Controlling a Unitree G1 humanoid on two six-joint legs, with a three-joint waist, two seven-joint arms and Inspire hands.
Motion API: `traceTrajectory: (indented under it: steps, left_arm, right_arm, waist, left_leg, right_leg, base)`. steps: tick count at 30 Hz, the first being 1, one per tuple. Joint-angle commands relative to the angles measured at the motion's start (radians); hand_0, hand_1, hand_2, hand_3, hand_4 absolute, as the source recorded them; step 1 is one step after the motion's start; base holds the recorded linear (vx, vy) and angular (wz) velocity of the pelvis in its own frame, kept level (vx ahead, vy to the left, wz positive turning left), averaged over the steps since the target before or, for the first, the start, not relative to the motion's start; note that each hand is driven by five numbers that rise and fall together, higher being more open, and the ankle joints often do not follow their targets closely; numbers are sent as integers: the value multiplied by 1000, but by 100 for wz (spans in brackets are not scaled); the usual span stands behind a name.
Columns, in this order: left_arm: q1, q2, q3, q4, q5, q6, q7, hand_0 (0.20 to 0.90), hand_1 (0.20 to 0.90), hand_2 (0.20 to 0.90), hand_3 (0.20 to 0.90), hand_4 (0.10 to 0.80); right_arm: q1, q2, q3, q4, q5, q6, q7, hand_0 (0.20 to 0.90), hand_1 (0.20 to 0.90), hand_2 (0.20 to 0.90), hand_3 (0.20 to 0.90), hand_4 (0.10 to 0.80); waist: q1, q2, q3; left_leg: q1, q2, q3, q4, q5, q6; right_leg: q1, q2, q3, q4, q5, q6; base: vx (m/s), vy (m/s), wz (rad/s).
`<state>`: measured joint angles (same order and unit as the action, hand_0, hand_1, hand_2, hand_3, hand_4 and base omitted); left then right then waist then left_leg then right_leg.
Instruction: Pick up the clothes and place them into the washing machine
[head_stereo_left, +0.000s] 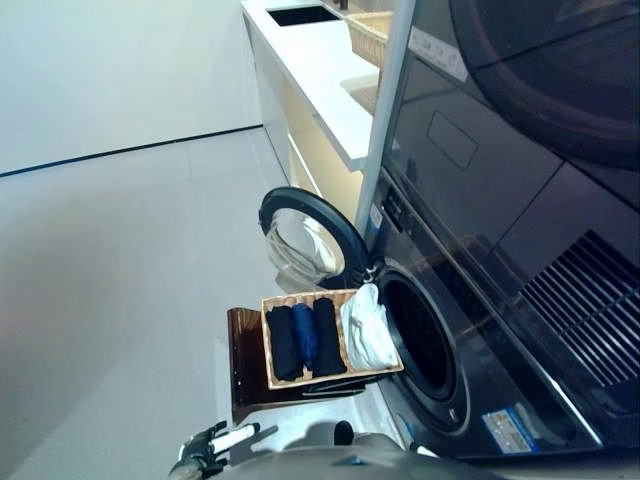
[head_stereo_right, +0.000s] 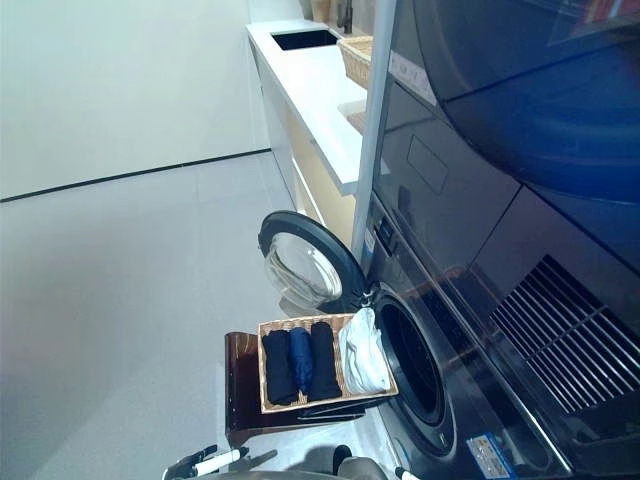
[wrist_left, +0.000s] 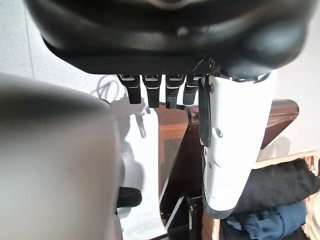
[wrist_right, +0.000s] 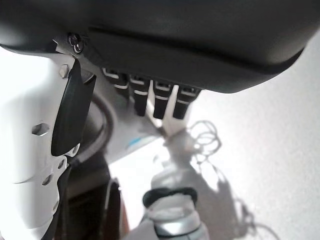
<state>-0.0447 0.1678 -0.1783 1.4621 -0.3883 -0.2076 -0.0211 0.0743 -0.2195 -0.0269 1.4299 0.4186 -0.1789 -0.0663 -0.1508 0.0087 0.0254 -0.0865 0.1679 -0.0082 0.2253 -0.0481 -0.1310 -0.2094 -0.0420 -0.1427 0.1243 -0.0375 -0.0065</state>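
A shallow wicker basket (head_stereo_left: 267, 352) rests on a low dark brown box (head_stereo_left: 245, 362) by the washing machine. It holds rolled black clothes (head_stereo_left: 283, 342), a blue roll (head_stereo_left: 306, 335) and a white garment (head_stereo_left: 367, 328) at the end nearest the drum. The drum opening (head_stereo_left: 420, 340) is dark, and its round door (head_stereo_left: 305, 245) stands open. My left hand (head_stereo_left: 215, 445) hangs low, short of the box, open and empty; in the left wrist view (wrist_left: 165, 35) the box (wrist_left: 175, 150) and black clothes (wrist_left: 280, 182) lie past its fingers. My right hand (wrist_right: 200, 40) is open and empty over the floor.
A white counter (head_stereo_left: 320, 70) with a dark sink runs back along the machine's side, with another wicker basket (head_stereo_left: 372, 35) on it. A second dark machine (head_stereo_left: 520, 120) is stacked above the washer. Grey floor (head_stereo_left: 120, 300) spreads to the left.
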Motion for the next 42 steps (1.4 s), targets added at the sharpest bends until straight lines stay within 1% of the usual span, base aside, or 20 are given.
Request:
traceTrajectory:
  steps: [1, 3, 4, 8, 10, 11, 12, 13, 14, 15, 19, 24, 26, 34, 39, 40, 42]
  left_arm:
    - [-2, 27, 15, -31, -21, -47, 19, 900, 900, 900, 900, 800]
    - [-4, 27, 11, -32, -31, -51, 22, 900, 900, 900, 900, 800]
    - [-2, 24, 10, -30, -39, -54, 24, 900, 900, 900, 900, 800]
    - [17, 13, 14, -23, -47, -58, 20, 900, 900, 900, 900, 800]
    - [25, 13, 19, -15, -46, -57, 17, 900, 900, 900, 900, 800]
    - [25, 12, 20, -13, -45, -58, 16, 900, 900, 900, 900, 800]
    - [25, 10, 19, -10, -43, -57, 15, 900, 900, 900, 900, 800]
    - [25, 10, 19, -10, -43, -57, 15, 900, 900, 900, 900, 800]
    - [26, 16, 22, -9, -48, -58, 11, 900, 900, 900, 900, 800]
    - [22, 23, 25, -12, -47, -59, 15, 900, 900, 900, 900, 800]
    - [11, 38, 23, -18, -50, -64, 22, 900, 900, 900, 900, 800]
    - [1, 47, 16, -24, -43, -68, 30, 900, 900, 900, 900, 800]
    - [2, 46, 19, -23, -39, -67, 29, 900, 900, 900, 900, 800]
    - [25, 35, 21, -11, -18, -64, 21, 900, 900, 900, 900, 800]
    - [34, 38, 28, -8, -15, -62, 20, 900, 900, 900, 900, 800]
    - [34, 38, 28, -8, -15, -62, 20, 900, 900, 900, 900, 800]
    - [38, 39, 33, -5, -13, -62, 19, 900, 900, 900, 900, 800]
  right_arm:
    - [-55, -68, -15, 12, 41, -46, -41, 900, 900, 900, 900, 800]
    - [-59, -68, -3, 12, 37, -47, -47, 900, 900, 900, 900, 800]
    - [-63, -68, 2, 11, 38, -49, -55, 900, 900, 900, 900, 800]
    - [-67, -70, 4, 9, 45, -53, -56, 900, 900, 900, 900, 800]
    - [-67, -67, 4, 8, 45, -53, -55, 900, 900, 900, 900, 800]
    - [-68, -65, 3, 9, 46, -52, -53, 900, 900, 900, 900, 800]
    - [-68, -62, 1, 12, 43, -51, -54, 900, 900, 900, 900, 800]
    - [-68, -62, 0, 12, 43, -51, -54, 900, 900, 900, 900, 800]
    - [-69, -50, 0, 11, 42, -48, -48, 900, 900, 900, 900, 800]
    - [-74, -46, 7, 9, 33, -44, -44, 900, 900, 900, 900, 800]
    - [-90, -30, 22, -3, 31, -42, -42, 900, 900, 900, 900, 800]
    - [-96, -18, 36, -12, 26, -41, -41, 900, 900, 900, 900, 800]
    - [-93, -17, 35, -9, 22, -38, -39, 900, 900, 900, 900, 800]
    - [-84, -19, 26, -15, 20, -39, -37, 900, 900, 900, 900, 800]
    - [-89, -19, 26, -21, 22, -39, -38, 900, 900, 900, 900, 800]
    - [-89, -19, 26, -21, 22, -39, -38, 900, 900, 900, 900, 800]
    - [-90, -18, 25, -25, 24, -41, -39, 900, 900, 900, 900, 800]
  waist:
    - [30, -35, 43]
    - [51, -33, 61]
    - [73, -21, 70]
    - [106, -4, 79]
    - [117, 0, 75]
    - [115, 1, 72]
    - [118, 0, 68]
    - [118, -1, 68]
    - [121, -9, 59]
    - [125, -13, 53]
    - [133, -23, 37]
    - [127, -32, 28]
    - [125, -37, 16]
    - [120, -50, -12]
    - [121, -57, -22]
    - [121, -57, -23]
    - [122, -61, -22]
  left_leg:
    - [-24, -33, 9, -95, 50, 44]
    - [-81, -44, -18, -130, 85, 41]
    - [-146, -41, -33, -164, 148, 33]
    - [-179, -51, -34, -212, 203, 31]
    - [-184, -64, -46, -218, 211, 35]
    - [-180, -69, -32, -212, 198, 40]
    - [-182, -83, -26, -193, 183, 50]
    - [-182, -85, -25, -190, 181, 51]
    - [-185, -106, -9, -154, 162, 66]
    - [-188, -115, 5, -140, 151, 76]
    - [-186, -135, 49, -121, 115, 104]
    - [-173, -152, 61, -116, 93, 117]
    - [-159, -158, 71, -121, 81, 124]
    - [-126, -180, 83, -138, 63, 130]
    - [-114, -194, 84, -148, 53, 136]
    - [-114, -194, 84, -148, 53, 136]
    - [-106, -201, 86, -146, 43, 141]
  right_leg:
    - [38, -10, 84, -7, 28, 54]
    - [65, -5, 118, -9, 17, 57]
    - [101, 0, 137, -18, 4, 62]
    - [182, -3, 189, -32, -34, 78]
    - [217, -12, 215, -38, -53, 87]
    - [234, -21, 223, -36, -65, 92]
    - [248, -43, 230, -36, -67, 104]
    - [249, -45, 230, -37, -68, 105]
    - [256, -77, 233, -26, -62, 119]
    - [246, -91, 234, -18, -58, 127]
    - [224, -138, 236, -10, -34, 154]
    - [217, -158, 233, -12, 6, 167]
    - [227, -170, 220, -21, 23, 174]
    - [248, -195, 207, -43, 77, 193]
    - [245, -212, 204, -43, 135, 204]
    - [245, -212, 204, -44, 135, 204]
    - [246, -221, 205, -37, 165, 210]
  base:
    - [143, 32, 10]
    - [193, 85, -21]
    - [277, 117, -53]
    - [274, 134, -69]
    - [260, 171, 0]
    - [248, 209, 3]
    - [164, 152, -13]
    - [208, 188, -23]
    - [173, 158, -37]
    - [214, 205, -63]
    - [109, 144, -70]
    - [65, 57, -2]
    - [101, 39, -19]
    - [66, 16, -5]
    - [8, 7, 0]
    - [29, 39, 1]
    - [31, 45, 2]
